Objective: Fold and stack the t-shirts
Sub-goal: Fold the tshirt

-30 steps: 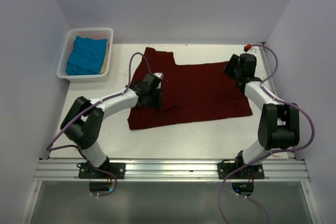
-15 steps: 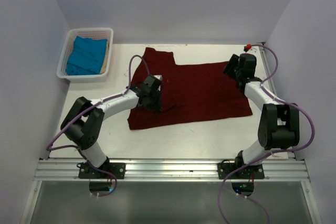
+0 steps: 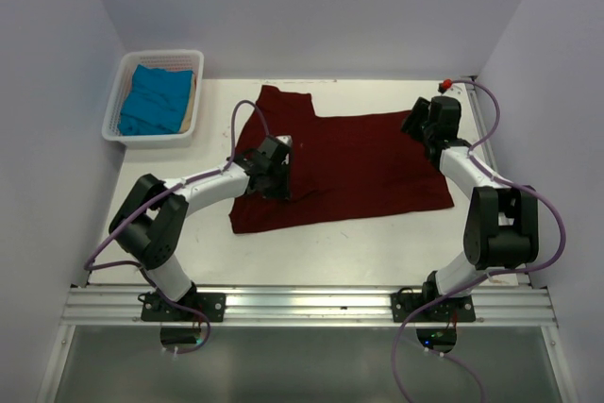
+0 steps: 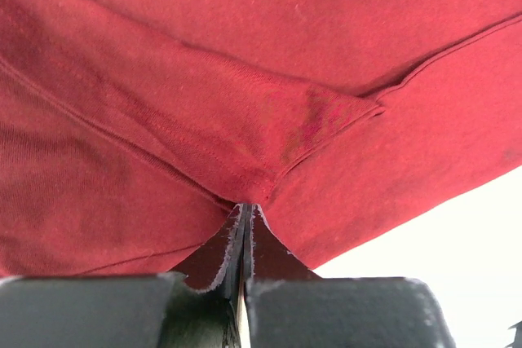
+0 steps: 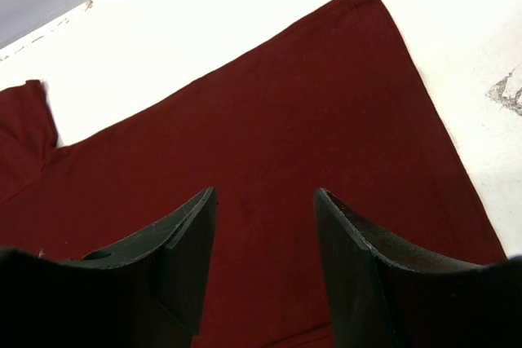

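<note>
A dark red t-shirt (image 3: 359,162) lies spread on the white table, one sleeve reaching toward the back left. My left gripper (image 3: 283,179) sits at the shirt's left part, and in the left wrist view it (image 4: 245,211) is shut on a pinched fold of the red shirt (image 4: 245,103). My right gripper (image 3: 418,129) hovers over the shirt's back right corner; in the right wrist view it (image 5: 265,201) is open and empty above the red cloth (image 5: 285,120). A folded blue t-shirt (image 3: 156,98) lies in the white basket (image 3: 117,107).
The basket stands at the back left corner against the wall. Bare white table (image 3: 349,247) runs in front of the shirt. A small red object (image 3: 446,85) sits at the back right edge. Walls close in left, right and behind.
My left gripper has shifted very slightly with the pinched cloth, nudging the fold at the shirt's left side. The right arm has not moved.
</note>
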`<action>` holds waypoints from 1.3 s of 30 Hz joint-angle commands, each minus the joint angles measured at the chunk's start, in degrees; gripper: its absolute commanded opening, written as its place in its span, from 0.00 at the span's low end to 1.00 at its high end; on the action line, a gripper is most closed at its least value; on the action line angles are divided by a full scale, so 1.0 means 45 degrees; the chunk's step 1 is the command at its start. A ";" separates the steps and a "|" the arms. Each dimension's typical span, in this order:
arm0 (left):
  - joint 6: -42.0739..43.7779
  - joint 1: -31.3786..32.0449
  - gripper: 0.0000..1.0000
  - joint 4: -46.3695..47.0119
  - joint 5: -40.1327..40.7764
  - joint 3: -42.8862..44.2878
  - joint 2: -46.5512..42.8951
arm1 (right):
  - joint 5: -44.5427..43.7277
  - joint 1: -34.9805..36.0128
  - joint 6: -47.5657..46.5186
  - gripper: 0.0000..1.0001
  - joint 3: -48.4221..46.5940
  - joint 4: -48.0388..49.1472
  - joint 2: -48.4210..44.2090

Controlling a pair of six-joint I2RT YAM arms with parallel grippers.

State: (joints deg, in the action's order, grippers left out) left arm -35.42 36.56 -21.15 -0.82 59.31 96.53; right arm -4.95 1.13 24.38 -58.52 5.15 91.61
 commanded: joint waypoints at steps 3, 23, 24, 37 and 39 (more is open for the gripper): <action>0.0097 0.0080 0.00 0.0890 -0.0013 0.0101 -0.0319 | 0.0026 0.0082 -0.0125 0.54 -0.0140 0.0223 0.0052; 0.1308 0.0080 0.00 0.0715 0.0748 0.2132 0.0247 | 0.0065 0.0062 -0.0144 0.54 -0.0140 0.0184 0.0032; 0.1347 0.0080 0.00 0.0618 0.0729 0.2481 0.0364 | 0.0084 0.0082 -0.0145 0.54 -0.0140 0.0184 0.0051; -0.0603 0.0080 0.36 -0.1297 0.1218 0.1568 0.0347 | 0.0065 0.0063 -0.0145 0.54 -0.0139 0.0126 0.0149; -0.0742 0.0099 0.36 -0.1355 0.1217 0.1295 0.0151 | 0.0085 0.0082 -0.0145 0.54 -0.0120 0.0145 0.0188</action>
State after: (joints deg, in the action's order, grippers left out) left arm -35.68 36.58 -25.87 3.88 66.78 100.60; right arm -4.93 1.13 24.38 -58.52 5.13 91.70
